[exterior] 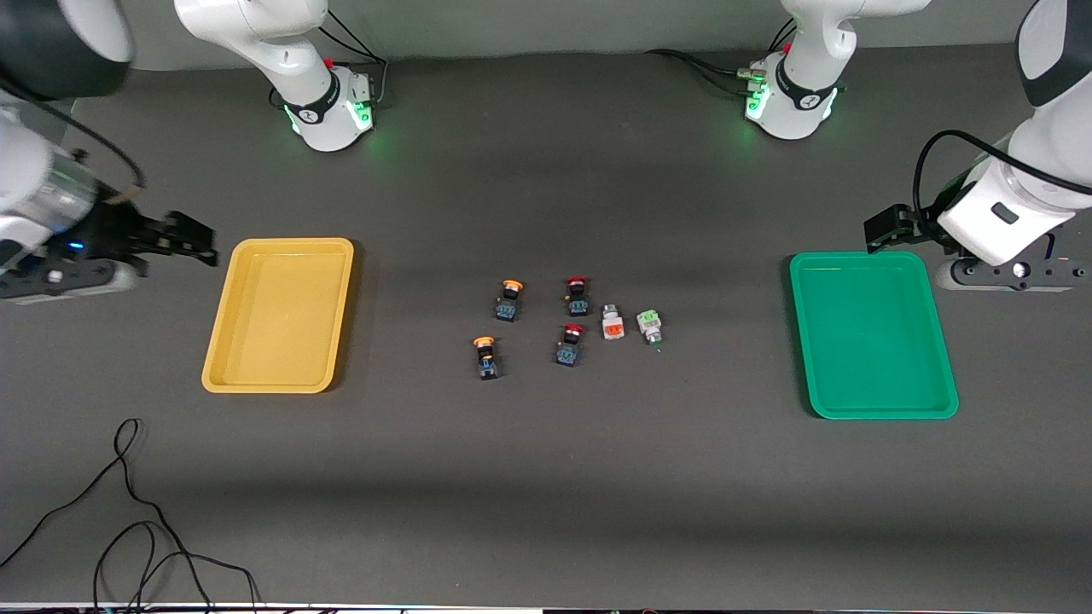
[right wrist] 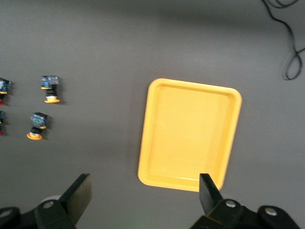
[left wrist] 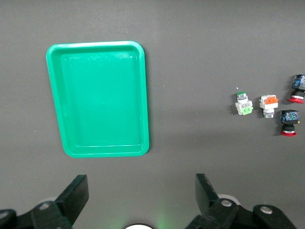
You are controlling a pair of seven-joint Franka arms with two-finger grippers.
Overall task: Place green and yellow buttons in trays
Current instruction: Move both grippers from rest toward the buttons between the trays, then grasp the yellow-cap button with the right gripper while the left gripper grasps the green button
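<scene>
Two yellow-capped buttons [exterior: 509,300] [exterior: 485,356] and a white button with a green face [exterior: 650,325] lie mid-table between the yellow tray [exterior: 279,314] and the green tray [exterior: 870,334]. Both trays are empty. My right gripper [exterior: 192,239] is open and empty, over the table beside the yellow tray at the right arm's end. Its wrist view shows the gripper [right wrist: 145,193], the yellow tray [right wrist: 190,136] and the yellow-capped buttons [right wrist: 49,88] [right wrist: 36,125]. My left gripper [exterior: 887,228] is open and empty beside the green tray. Its wrist view shows the gripper [left wrist: 142,191], the green tray [left wrist: 97,98] and the green button [left wrist: 243,103].
Two red-capped switches [exterior: 577,295] [exterior: 570,344] and a white block with an orange face [exterior: 612,322] lie among the buttons. Loose black cables [exterior: 128,512] lie on the table near the front camera at the right arm's end.
</scene>
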